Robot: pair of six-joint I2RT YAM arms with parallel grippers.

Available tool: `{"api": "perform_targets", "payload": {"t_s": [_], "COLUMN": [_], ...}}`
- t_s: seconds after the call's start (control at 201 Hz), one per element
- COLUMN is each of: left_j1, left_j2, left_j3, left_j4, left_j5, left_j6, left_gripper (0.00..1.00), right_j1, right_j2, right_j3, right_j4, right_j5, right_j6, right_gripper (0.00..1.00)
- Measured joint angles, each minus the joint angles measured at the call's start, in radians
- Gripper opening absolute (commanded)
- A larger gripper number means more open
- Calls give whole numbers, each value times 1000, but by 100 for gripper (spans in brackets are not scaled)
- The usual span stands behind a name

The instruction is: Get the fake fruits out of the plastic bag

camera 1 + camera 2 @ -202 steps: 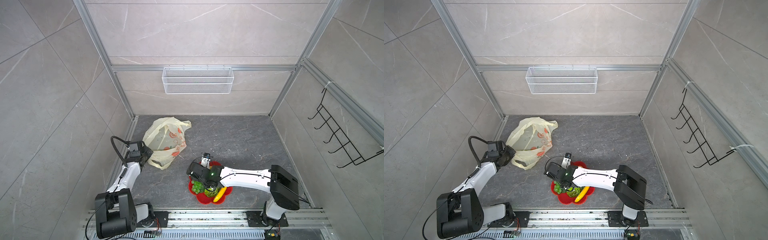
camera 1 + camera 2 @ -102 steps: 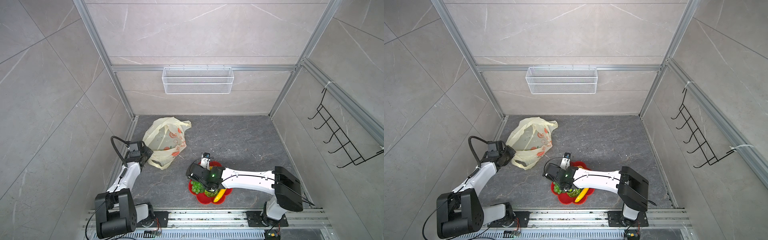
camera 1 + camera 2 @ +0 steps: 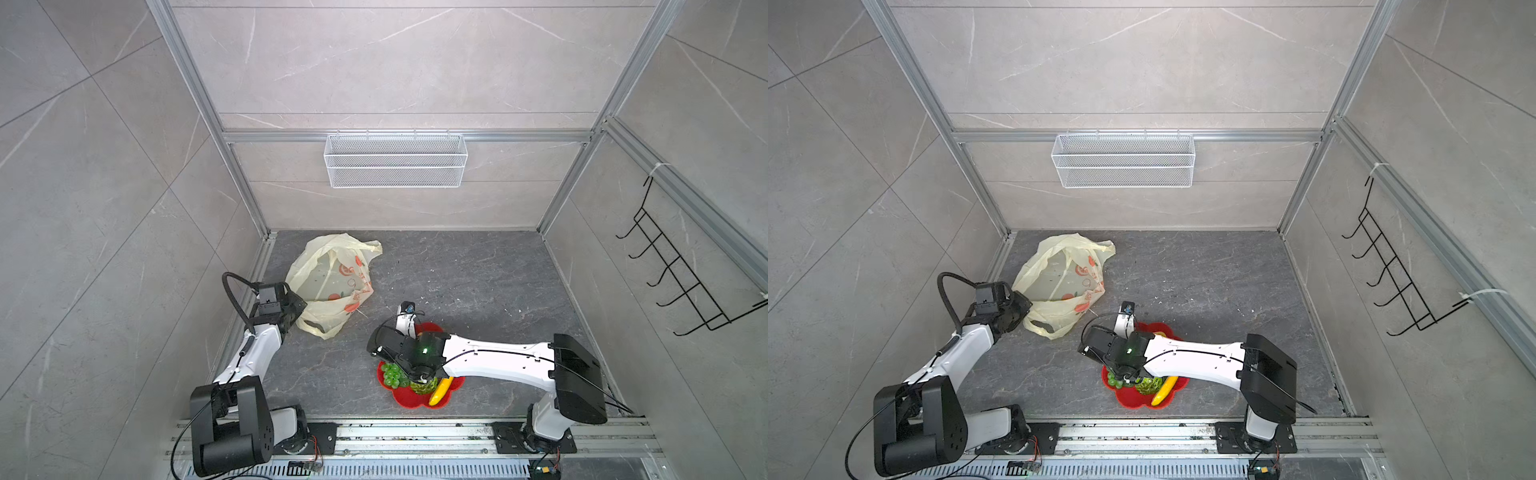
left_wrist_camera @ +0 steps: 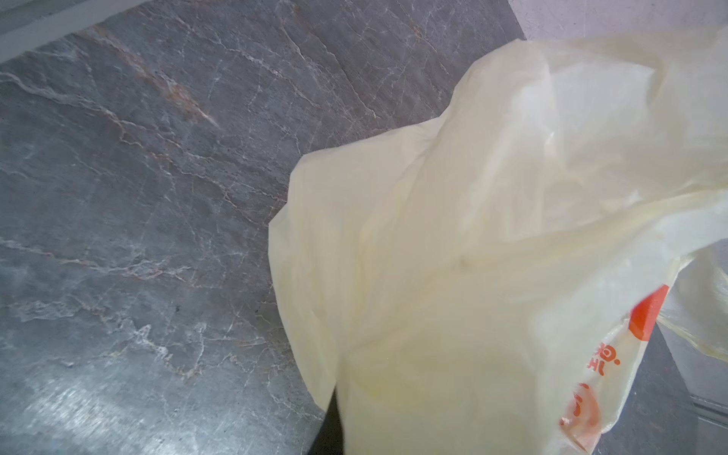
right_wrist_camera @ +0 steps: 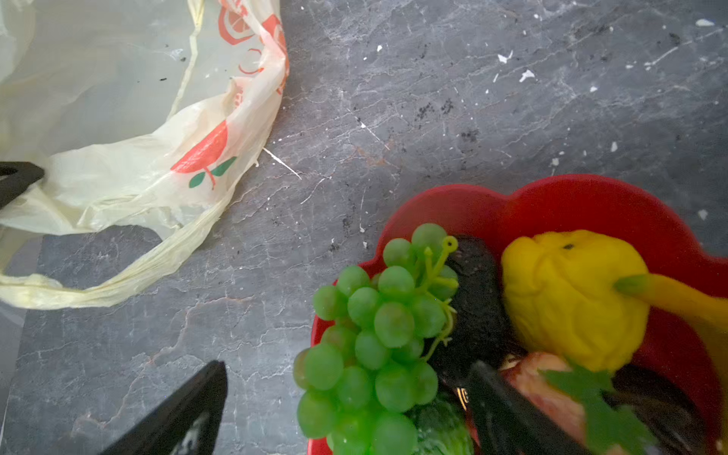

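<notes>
I've got left gripper clenched on plastic bag rim at floor's left edge to hold its mouth open; right gripper released, jaws astride grape bunch on red plate, front edge.

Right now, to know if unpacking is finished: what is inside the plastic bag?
Through the translucent plastic bag only grey floor and its orange prints show; no fruit shape. The folds bunched at the left end effector hide that corner's inside.

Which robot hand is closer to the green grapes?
Right. The right gripper is over the red plate, open fingers either side of the green grapes. The left gripper is away at the plastic bag.
</notes>
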Motion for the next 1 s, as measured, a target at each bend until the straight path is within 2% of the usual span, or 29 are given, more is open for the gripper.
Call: {"api": "perform_targets", "payload": {"t_s": [0.184, 0.413, 0.588, 0.762, 0.901, 1.001], "left_j1": [-36, -203, -328, -406, -430, -436], "left_j2": [85, 221, 377, 576, 727, 815], "left_j3": [63, 280, 518, 803, 1003, 1126], "left_j4": [-28, -89, -169, -263, -344, -411], "left_j5": [34, 55, 56, 58, 58, 55], "left_j6": [42, 105, 170, 235, 274, 296], "left_gripper": [0, 0, 0, 0, 3, 15], "right_j1": [2, 2, -6, -23, -23, -23], "right_j2": [-96, -320, -477, -634, -753, -825], "right_j3": [3, -65, -166, -312, -440, -535], "right_j4": [-32, -79, -140, -190, -201, -196], "right_j5": [31, 88, 123, 132, 120, 95], "right_j6": [-103, -248, -272, -214, -85, 25], "right_gripper": [97, 100, 100, 100, 100, 100]}}
